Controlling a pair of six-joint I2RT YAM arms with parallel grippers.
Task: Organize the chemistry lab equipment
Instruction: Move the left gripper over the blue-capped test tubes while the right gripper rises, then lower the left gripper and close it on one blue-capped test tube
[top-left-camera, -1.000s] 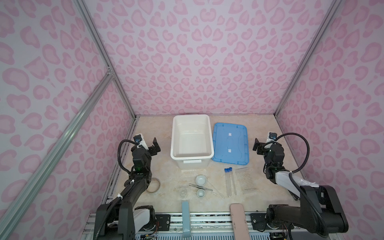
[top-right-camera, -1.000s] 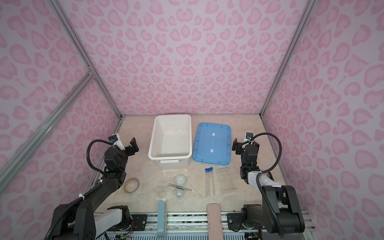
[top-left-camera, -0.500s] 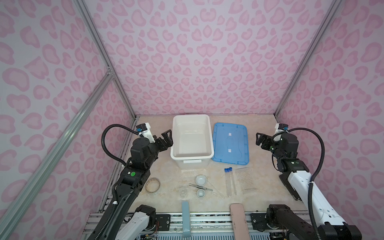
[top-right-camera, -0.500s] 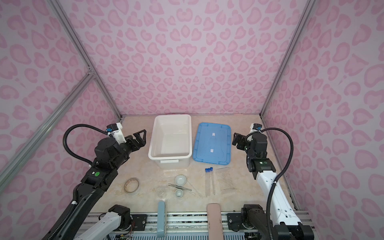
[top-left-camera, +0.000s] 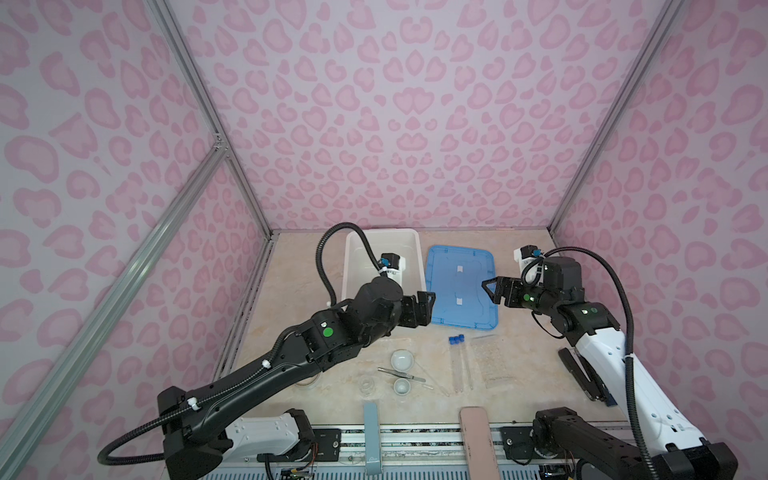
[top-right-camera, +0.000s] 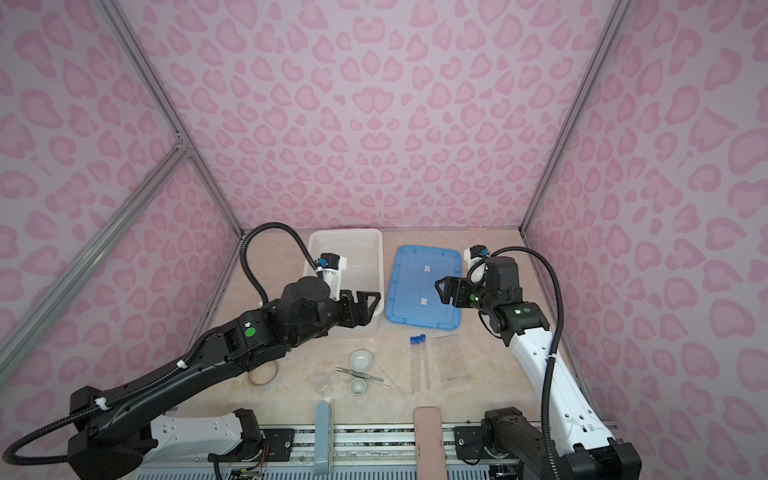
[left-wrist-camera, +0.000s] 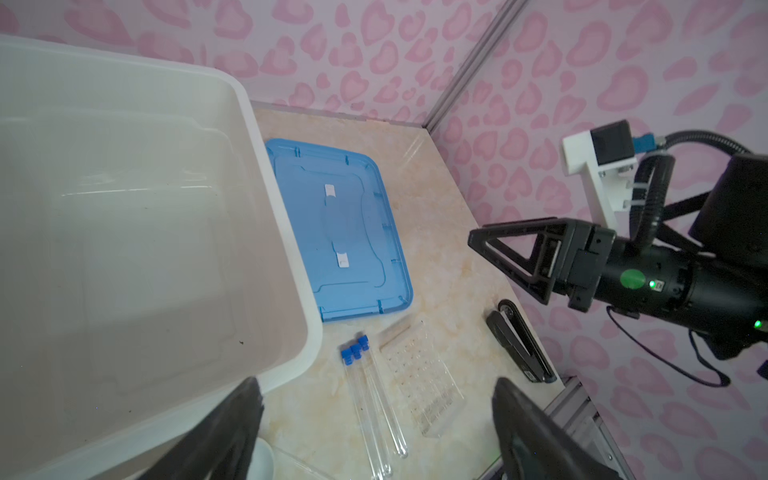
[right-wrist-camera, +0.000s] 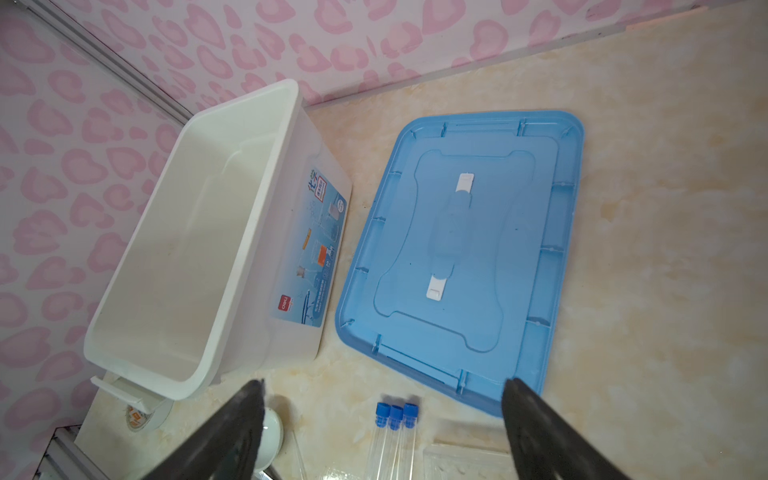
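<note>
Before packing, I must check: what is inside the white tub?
Nothing shows inside the white tub, only its bare floor. In both top views the left arm covers part.

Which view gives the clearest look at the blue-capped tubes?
The left wrist view: the three blue-capped tubes appear close and almost end to end, caps and clear bodies distinct. The right wrist view shows those tubes only partly: caps and upper bodies. In both top views the tubes are whole but small.
</note>
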